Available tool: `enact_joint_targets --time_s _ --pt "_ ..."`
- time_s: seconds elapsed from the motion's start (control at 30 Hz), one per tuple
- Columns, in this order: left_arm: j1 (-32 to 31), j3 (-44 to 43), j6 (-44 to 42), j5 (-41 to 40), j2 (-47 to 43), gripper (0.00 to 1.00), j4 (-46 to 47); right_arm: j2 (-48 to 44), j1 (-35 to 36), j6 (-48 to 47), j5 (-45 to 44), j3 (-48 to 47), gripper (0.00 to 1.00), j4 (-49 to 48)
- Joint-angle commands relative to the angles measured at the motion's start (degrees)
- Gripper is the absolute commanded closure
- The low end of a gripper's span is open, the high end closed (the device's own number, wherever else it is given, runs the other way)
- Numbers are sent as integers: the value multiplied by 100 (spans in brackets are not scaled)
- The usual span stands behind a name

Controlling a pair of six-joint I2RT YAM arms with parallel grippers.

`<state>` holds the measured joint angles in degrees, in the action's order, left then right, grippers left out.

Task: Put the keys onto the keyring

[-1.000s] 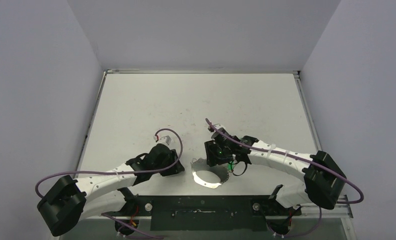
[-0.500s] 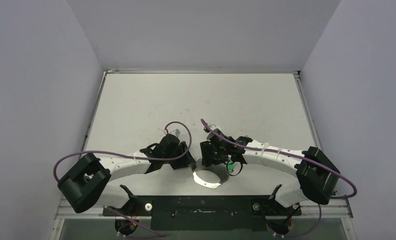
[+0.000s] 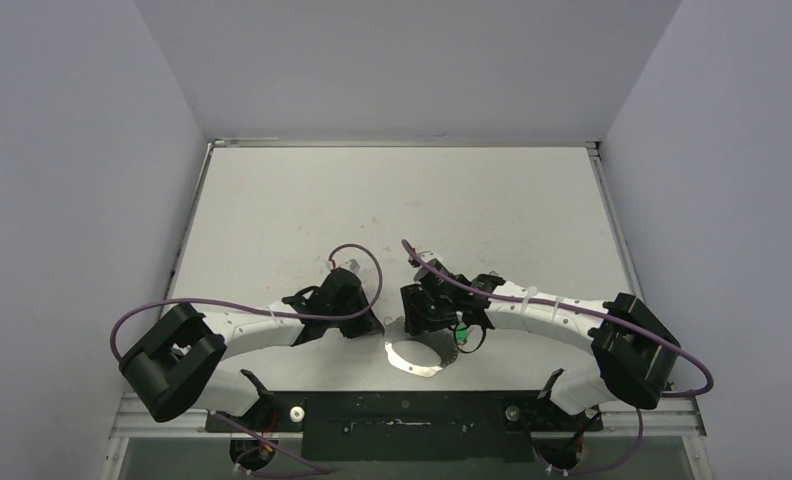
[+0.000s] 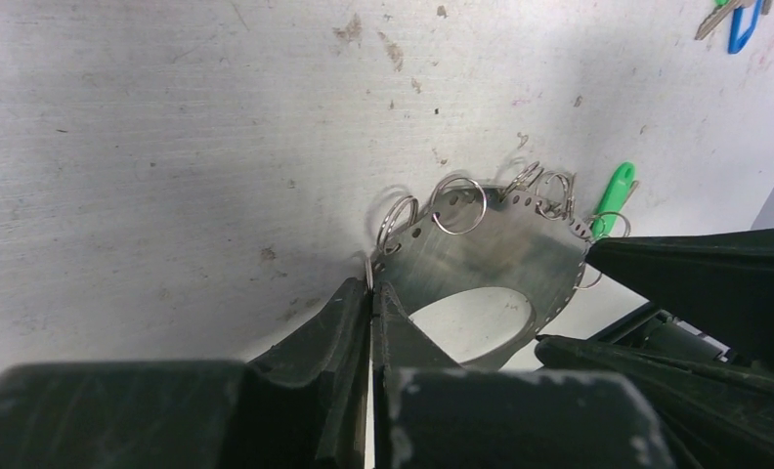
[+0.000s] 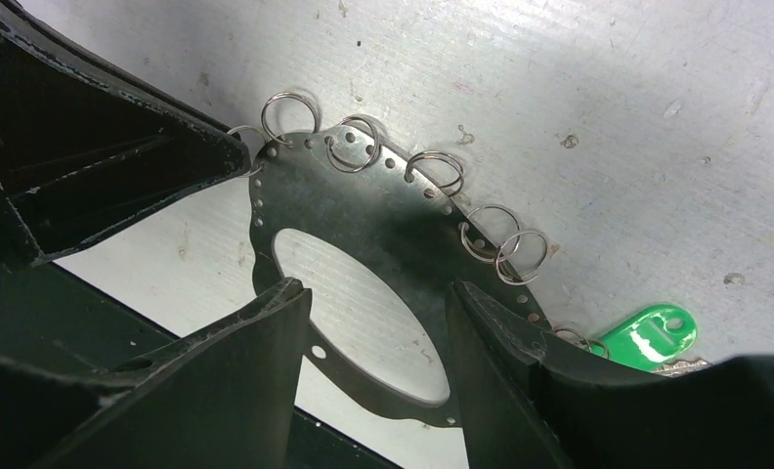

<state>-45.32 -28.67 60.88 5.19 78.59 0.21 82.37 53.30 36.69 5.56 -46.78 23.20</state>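
Left wrist view shows the left gripper (image 4: 371, 293) clenched on the rim of the keyring (image 4: 491, 244), pinning it at the near edge of the table (image 3: 392, 200). The right gripper (image 5: 378, 288) hangs spread above the hoop, holding nothing. A green-tagged key (image 5: 652, 337) lies against its right rim; I cannot tell whether it is threaded. The next move likely calls for closing the right gripper on the hoop; the blue-tagged key (image 4: 740, 24) lies well apart. The hoop is grey sheet metal with wire loops along its far rim.

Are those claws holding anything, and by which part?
The left gripper looks pinched shut on the keyring, at its outer rim. The right gripper hangs open over the hoop, holding nothing.
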Motion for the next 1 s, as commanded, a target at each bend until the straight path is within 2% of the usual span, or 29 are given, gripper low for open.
enact_joint_targets --time_s 0.0,0.4,0.7,0.97 --pt "-3 -249 -214 -88 -133 100 -251 -158 17 -3 -103 -32 46 -97" --pt "3 -867 -1287 -439 -626 100 -1536 -665 6 -255 -335 14 41 4" --pt "16 -1249 -2040 -785 -1372 100 -2149 -1848 -12 -740 -539 447 35 -451" --pt "19 -1930 -2937 -947 -1919 100 -2693 -3020 -8 -1302 -1108 816 33 -824"
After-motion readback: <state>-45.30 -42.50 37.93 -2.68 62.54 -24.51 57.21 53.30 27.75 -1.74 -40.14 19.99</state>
